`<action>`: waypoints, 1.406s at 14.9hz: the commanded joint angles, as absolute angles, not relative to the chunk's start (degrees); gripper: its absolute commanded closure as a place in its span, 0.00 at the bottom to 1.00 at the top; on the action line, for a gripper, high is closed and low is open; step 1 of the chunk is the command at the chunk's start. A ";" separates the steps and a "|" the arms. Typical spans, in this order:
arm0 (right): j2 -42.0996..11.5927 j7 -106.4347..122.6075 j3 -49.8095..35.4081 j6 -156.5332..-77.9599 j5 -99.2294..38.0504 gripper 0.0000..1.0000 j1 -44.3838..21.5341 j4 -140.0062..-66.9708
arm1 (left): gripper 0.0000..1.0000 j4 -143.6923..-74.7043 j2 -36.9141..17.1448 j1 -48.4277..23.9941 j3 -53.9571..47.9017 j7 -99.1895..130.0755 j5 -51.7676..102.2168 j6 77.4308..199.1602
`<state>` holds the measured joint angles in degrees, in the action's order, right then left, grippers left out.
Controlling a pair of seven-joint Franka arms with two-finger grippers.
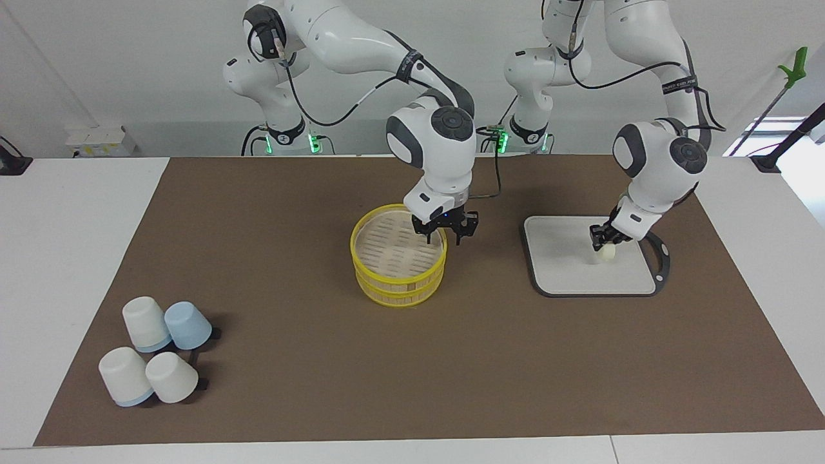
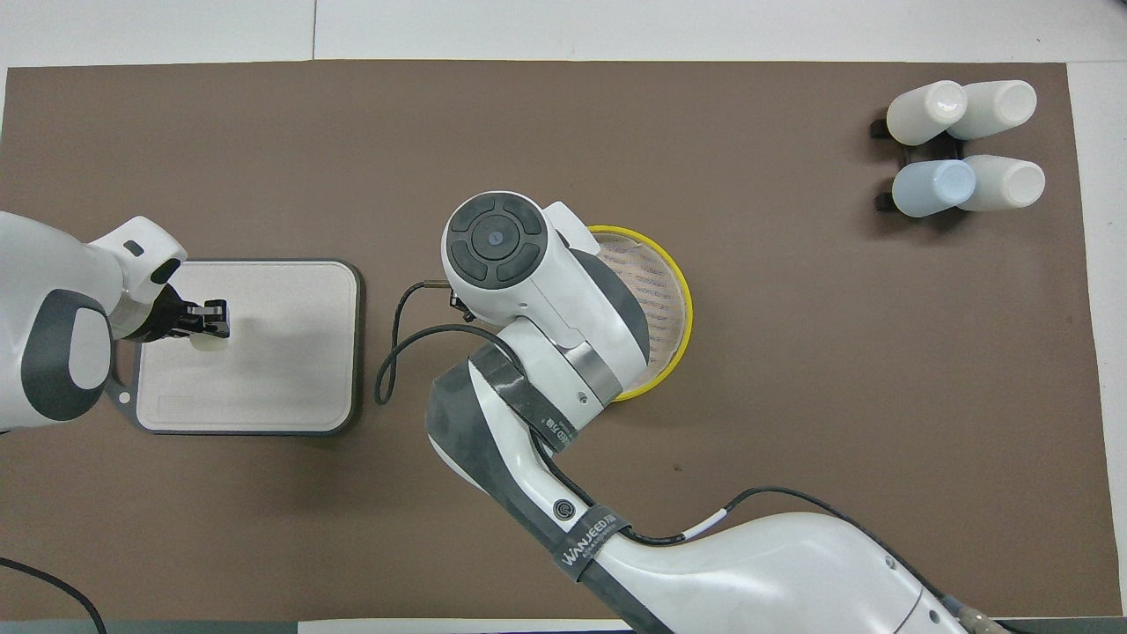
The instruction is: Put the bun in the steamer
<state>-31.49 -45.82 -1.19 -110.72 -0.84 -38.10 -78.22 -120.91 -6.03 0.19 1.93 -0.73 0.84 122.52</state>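
The bun (image 1: 606, 254) (image 2: 209, 342), a small cream-white lump, is held just above the grey tray (image 1: 567, 274) (image 2: 282, 361) toward the left arm's end of the table. My left gripper (image 1: 604, 243) (image 2: 208, 322) reaches down onto it and is shut on the bun from above. The yellow-rimmed bamboo steamer (image 1: 398, 298) (image 2: 683, 295) stands mid-table with its slatted top showing. My right gripper (image 1: 444, 237) hangs at the steamer's rim on the tray's side, open, one finger inside the rim and one outside. In the overhead view the right wrist hides that gripper.
Several white and pale-blue cups (image 1: 158, 351) (image 2: 964, 145) lie together at the right arm's end, far from the robots. The tray has a black handle (image 1: 662, 258) at its outer end. A brown mat (image 1: 290, 361) covers the table.
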 commanded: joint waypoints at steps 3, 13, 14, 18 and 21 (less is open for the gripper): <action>-31.46 -47.20 -1.05 -111.27 0.26 0.64 -38.50 -79.81 | 0.67 -113.75 -7.29 -3.33 2.02 5.96 0.18 114.01; -30.59 -43.96 -1.49 -98.44 1.07 1.00 -37.02 -70.23 | 0.67 -107.15 -7.29 -7.20 1.76 12.91 0.88 106.71; -29.63 -41.86 -1.49 -98.52 -0.95 1.00 -35.87 -69.96 | 0.67 -106.53 -7.38 -7.64 1.76 13.70 0.88 106.18; -26.38 -31.85 -1.06 -98.53 -2.37 1.00 -30.16 -70.66 | 0.67 -102.85 -8.78 -11.15 1.76 20.10 2.89 104.86; -25.40 -24.55 -0.97 -98.00 -1.76 1.00 -23.93 -71.10 | 0.67 -98.10 -10.63 -14.93 1.76 25.12 3.08 101.96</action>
<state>-26.66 -29.77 -0.56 -98.76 -1.23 -27.80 -70.25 -103.29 -7.87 -12.35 1.09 21.62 2.36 105.36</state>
